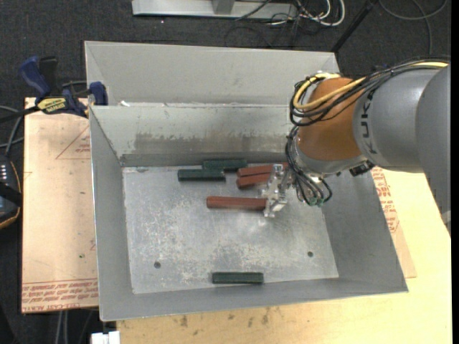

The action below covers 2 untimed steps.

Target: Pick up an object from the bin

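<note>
The claw (pixel 275 198) sits at the right end of a red-brown bar (pixel 233 203) lying midway across the bin (pixel 179 253), towards its back wall. Whether it is spread or pinching I cannot tell. Caught so near its tip, the bar may pivot and slip out on lifting.

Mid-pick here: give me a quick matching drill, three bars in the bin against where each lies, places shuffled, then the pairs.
Things:
1. lone dark green flat bar
2. long reddish-brown flat bar
3. short reddish-brown bar

Places:
A. by the back wall, right of two dark green bars
B. near the front wall of the grey metal bin
C. mid-floor, its right end at the gripper

Pairs: 1-B, 2-C, 3-A.
</note>
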Available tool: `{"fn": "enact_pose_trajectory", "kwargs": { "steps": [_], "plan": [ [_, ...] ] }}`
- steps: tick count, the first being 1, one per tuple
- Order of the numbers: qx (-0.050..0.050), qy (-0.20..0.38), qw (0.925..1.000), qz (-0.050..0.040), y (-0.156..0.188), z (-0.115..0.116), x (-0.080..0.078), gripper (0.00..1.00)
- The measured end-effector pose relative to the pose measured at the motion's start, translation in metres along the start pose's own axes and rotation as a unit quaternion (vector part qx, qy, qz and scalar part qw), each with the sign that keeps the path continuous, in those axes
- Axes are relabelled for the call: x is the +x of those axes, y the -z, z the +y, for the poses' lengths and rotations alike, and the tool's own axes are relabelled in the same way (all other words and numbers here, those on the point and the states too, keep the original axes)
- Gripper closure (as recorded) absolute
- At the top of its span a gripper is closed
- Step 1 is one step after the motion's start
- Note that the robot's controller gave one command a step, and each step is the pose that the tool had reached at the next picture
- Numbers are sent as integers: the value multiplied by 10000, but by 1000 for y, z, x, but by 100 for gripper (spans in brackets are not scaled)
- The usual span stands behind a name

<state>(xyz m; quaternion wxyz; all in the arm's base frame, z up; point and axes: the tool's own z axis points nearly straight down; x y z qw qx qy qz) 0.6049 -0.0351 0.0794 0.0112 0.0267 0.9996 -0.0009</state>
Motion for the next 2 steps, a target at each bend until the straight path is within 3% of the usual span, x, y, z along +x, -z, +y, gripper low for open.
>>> {"fn": "enact_pose_trajectory", "kwargs": {
  "steps": [1, 2],
  "plan": [
    [0, 2, 10000, 0, 0, 0, 0, 100],
    [-12, 295, 9995, 95, 121, -2, -5, 100]
  ]
}}
